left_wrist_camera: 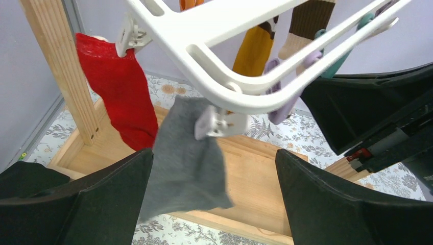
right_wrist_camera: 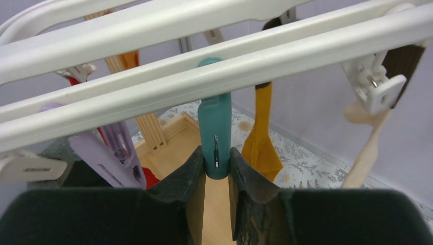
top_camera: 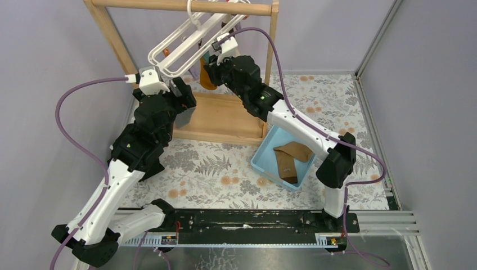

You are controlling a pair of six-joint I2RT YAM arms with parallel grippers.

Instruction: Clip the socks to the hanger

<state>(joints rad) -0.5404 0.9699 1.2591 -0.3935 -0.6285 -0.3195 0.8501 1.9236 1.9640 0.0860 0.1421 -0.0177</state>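
Teal clip (right_wrist_camera: 214,133) pinched by right gripper (right_wrist_camera: 217,171) beneath hanger (right_wrist_camera: 306,56) | left gripper (left_wrist_camera: 213,158) spread wide, nothing held | socks (top_camera: 292,154) seen lying in blue bin (top_camera: 263,149), well apart from hanger | clip to be squeezed squarely, so its mouth is opened before a sock is brought.

White hanger (left_wrist_camera: 230,20) with a teal clip (right_wrist_camera: 215,132), a lilac clip (right_wrist_camera: 115,153) and a white clip (left_wrist_camera: 219,125); red sock (left_wrist_camera: 120,94), grey sock (left_wrist_camera: 186,158), mustard-orange sock (left_wrist_camera: 254,51). Light blue bin (top_camera: 262,147) holding a tan sock (top_camera: 295,151) and a darker brown sock (top_camera: 287,167). Table cover (top_camera: 214,169): white, printed with grey fern leaves and orange flowers. Pale wooden stand (top_camera: 219,118).
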